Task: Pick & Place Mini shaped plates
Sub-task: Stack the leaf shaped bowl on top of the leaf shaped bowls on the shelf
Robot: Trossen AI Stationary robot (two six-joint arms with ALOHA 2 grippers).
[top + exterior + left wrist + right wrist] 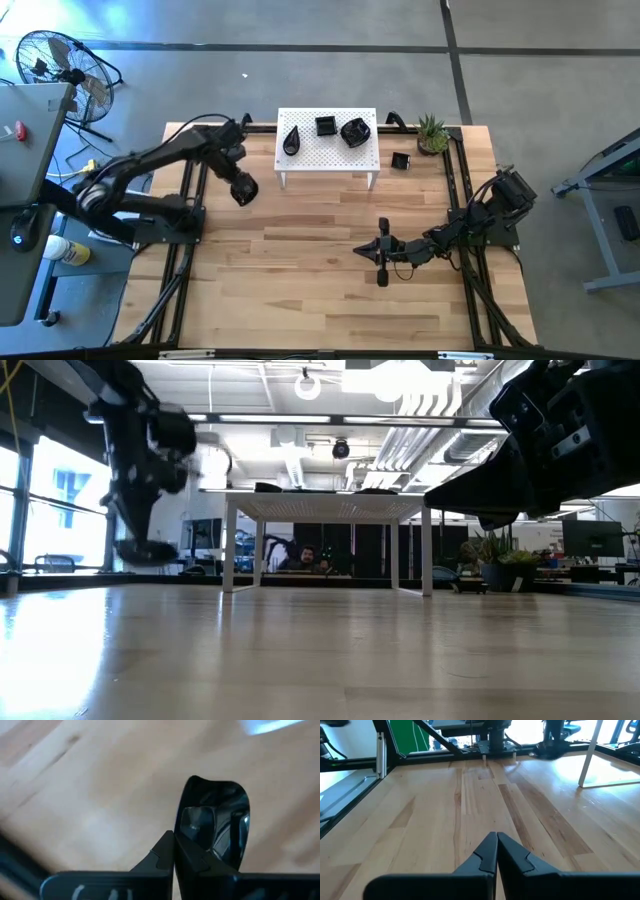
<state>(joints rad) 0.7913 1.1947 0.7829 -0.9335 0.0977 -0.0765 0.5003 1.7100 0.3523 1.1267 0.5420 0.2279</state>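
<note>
My right hand sat pinched shut and empty, low over the middle of the tabletop. Farther back, my left hand was clamped on one glossy black plate, hovering left of the white perforated stand. I counted three more black plates on that stand and a fourth beside one potted plant.
</note>
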